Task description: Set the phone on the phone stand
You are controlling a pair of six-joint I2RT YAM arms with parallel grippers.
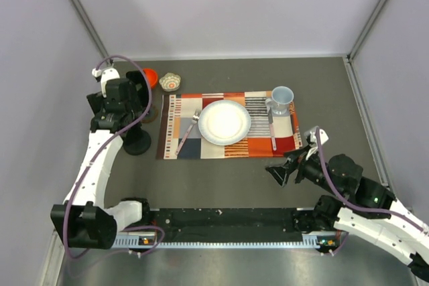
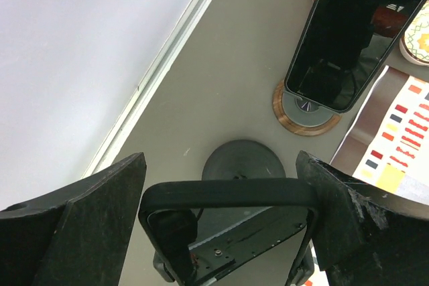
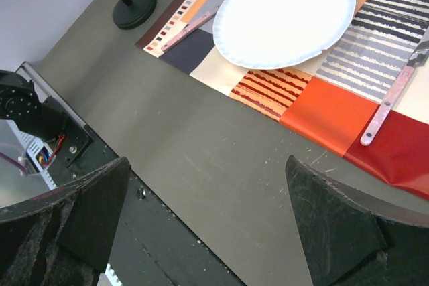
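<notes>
The phone [image 2: 355, 31] looks seated on the phone stand [image 2: 305, 110] — glossy, stiff, slippery glass, best pinched across its long edges. Left gripper [image 2: 220, 159] gapes wide and empty nearby; right gripper [image 3: 206, 165] wide too — well apart

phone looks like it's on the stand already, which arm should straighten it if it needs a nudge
Left. The left pincer, open, hangs right by the phone leaning on the phone stand. The right pincer, also open, sits at the other end of the placemat.

Black phone [image 2: 348, 38], grey-and-brown phone stand [image 2: 315, 110], white plate [image 1: 224, 122], orange-striped placemat [image 1: 281, 142].
</notes>
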